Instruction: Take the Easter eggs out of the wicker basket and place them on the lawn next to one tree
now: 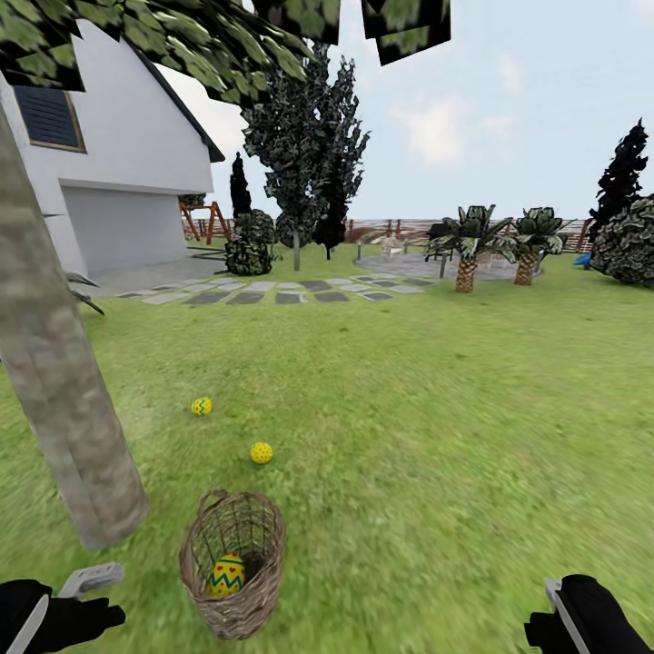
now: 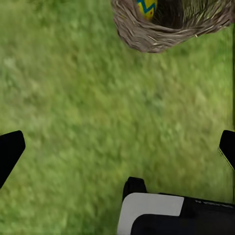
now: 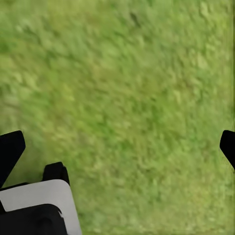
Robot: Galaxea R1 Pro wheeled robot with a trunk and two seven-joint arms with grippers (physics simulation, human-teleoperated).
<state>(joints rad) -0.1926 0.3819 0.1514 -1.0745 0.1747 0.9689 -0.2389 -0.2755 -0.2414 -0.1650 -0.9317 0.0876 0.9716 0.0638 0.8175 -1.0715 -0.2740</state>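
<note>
One egg (image 1: 226, 575) remains in the basket (image 1: 232, 627) by the tree (image 1: 64, 427), two lie on the lawn (image 1: 436, 436); both grippers' fingers spread wide, empty, so the left gripper (image 2: 117, 147) must reach in

The wicker basket (image 1: 232, 563) stands on the lawn (image 1: 436, 436), just right of the tree (image 1: 54, 391) trunk's foot. One egg in the basket (image 1: 226, 575) lies inside it. Beyond the basket, a second egg (image 1: 262, 452) lies on the grass; farther on and left, a third egg (image 1: 202, 406), both right of the trunk. The stepping-stone path (image 1: 282, 291) and house (image 1: 100, 173) lie far behind.
</note>
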